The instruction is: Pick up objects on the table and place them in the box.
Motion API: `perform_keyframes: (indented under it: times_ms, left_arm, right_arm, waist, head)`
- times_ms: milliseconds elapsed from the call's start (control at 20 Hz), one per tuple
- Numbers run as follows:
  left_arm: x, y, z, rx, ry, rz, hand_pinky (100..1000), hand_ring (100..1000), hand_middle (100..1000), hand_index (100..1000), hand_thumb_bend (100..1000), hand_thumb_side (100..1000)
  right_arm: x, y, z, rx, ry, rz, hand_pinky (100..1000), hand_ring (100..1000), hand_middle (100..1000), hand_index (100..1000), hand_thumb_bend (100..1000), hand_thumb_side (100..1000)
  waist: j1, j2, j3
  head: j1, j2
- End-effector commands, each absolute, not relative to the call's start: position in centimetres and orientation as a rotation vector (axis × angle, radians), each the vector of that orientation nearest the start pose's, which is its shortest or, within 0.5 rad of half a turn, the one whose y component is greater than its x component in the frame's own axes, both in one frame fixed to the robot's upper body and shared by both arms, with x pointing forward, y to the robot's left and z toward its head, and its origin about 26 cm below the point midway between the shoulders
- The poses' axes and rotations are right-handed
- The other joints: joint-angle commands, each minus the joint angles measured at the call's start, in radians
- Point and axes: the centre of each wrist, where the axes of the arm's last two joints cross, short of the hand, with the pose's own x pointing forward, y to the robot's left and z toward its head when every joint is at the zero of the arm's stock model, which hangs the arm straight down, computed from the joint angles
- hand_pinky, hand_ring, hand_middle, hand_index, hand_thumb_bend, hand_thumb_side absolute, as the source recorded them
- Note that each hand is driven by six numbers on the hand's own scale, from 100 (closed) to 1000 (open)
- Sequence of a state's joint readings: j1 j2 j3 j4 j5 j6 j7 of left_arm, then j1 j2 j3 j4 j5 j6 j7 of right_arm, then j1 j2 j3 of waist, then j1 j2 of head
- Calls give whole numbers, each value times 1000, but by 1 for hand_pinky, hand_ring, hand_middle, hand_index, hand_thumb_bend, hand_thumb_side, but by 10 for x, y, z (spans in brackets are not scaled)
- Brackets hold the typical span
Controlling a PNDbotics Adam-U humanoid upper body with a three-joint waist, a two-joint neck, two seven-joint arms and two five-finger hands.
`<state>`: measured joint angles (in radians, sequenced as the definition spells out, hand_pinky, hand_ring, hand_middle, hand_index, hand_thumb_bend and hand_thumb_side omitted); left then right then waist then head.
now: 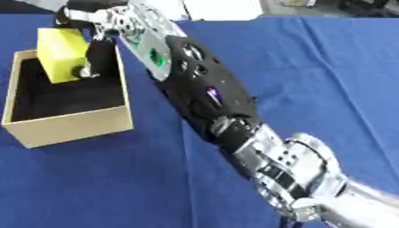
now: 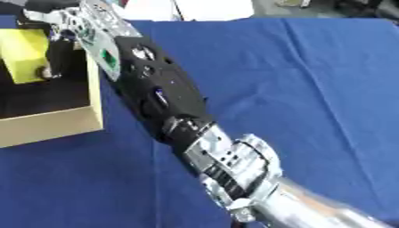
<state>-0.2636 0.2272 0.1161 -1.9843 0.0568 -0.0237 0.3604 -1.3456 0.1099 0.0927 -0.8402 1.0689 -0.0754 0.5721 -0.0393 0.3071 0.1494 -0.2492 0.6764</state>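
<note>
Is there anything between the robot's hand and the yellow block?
No. In the left eye view the right hand is curled round the yellow block, touching it, and holds it over the box.

— What is the right hand [image 1: 93,26] doing?
— Its arm crosses the blue-covered desk [image 1: 311,80] to the cardboard box [image 1: 66,127], and its fingers [image 1: 84,71] curl round a yellow block [image 1: 61,53].
— Where's the block?
— Tilted above the box's dark inside, near its far wall.
</note>
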Motion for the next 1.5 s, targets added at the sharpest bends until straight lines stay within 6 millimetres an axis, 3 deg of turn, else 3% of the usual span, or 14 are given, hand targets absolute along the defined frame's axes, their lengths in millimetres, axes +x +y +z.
perform_keyframes:
  times_ms: [50, 150, 250, 300, 400, 650, 1000, 1150, 1300, 1350, 1400, 1500]
  left_arm:
    - [297, 277, 192, 313, -2306, 249, 892, 771, 669, 616, 195, 888]
    - [297, 277, 192, 311, -2306, 247, 892, 772, 669, 616, 193, 888]
    - [297, 277, 192, 310, -2305, 247, 892, 772, 669, 616, 192, 888]
    - [297, 277, 192, 310, -2304, 247, 892, 772, 669, 615, 190, 888]
    - [297, 276, 192, 310, -2304, 246, 893, 772, 670, 615, 189, 887]
    - [297, 276, 192, 308, -2301, 245, 893, 773, 669, 615, 191, 887]
    - [296, 276, 191, 308, -2299, 246, 893, 774, 669, 615, 188, 888]
    - [296, 276, 191, 309, -2298, 247, 893, 774, 668, 615, 189, 889]
    - [296, 278, 191, 317, -2296, 251, 893, 774, 668, 615, 189, 889]
    - [296, 278, 191, 321, -2295, 253, 893, 774, 668, 615, 190, 889]
    - [296, 279, 190, 323, -2295, 255, 893, 774, 668, 615, 190, 889]
    - [296, 280, 190, 329, -2295, 257, 893, 775, 668, 615, 191, 889]
  right_arm:
    - [453, 16, 290, -638, -1662, 1760, 783, 847, 735, 800, 100, 100]
    - [454, 19, 283, -649, -1646, 1780, 806, 875, 777, 839, 100, 100]
    - [453, 21, 281, -654, -1637, 1814, 851, 918, 834, 896, 111, 287]
    - [453, 22, 281, -658, -1635, 1834, 877, 944, 865, 932, 199, 377]
    - [452, 23, 282, -668, -1628, 1866, 906, 974, 916, 1000, 316, 461]
    - [451, 23, 285, -709, -1618, 1898, 933, 1000, 986, 1000, 313, 572]
    - [451, 16, 295, -726, -1665, 1861, 926, 994, 982, 1000, 285, 506]
    - [451, 7, 308, -734, -1710, 1824, 912, 976, 960, 1000, 220, 473]
    - [451, -14, 332, -773, -1789, 1743, 881, 947, 911, 943, 184, 415]
    - [451, -23, 341, -791, -1810, 1714, 870, 937, 889, 915, 100, 335]
    - [452, -34, 348, -808, -1828, 1682, 863, 930, 877, 899, 112, 385]
    - [455, -58, 362, -838, -1865, 1599, 846, 912, 856, 869, 100, 341]
  waist:
    - [6, -20, 4]
    - [5, -19, 6]
    - [5, -18, 6]
    - [5, -18, 7]
    - [4, -18, 7]
    - [3, -19, 7]
    - [2, -21, 3]
    - [2, -23, 0]
    - [3, -25, -6]
    - [3, -25, -8]
    - [3, -26, -11]
    - [3, -28, -17]
  head:
    - [-6, -8]
    - [-8, -10]
    - [-8, -10]
    - [-9, -9]
    - [-9, -10]
    - [-10, -12]
    - [-6, -10]
    - [-3, -9]
    - [4, -6]
    - [7, -5]
    - [10, -5]
    - [17, -3]
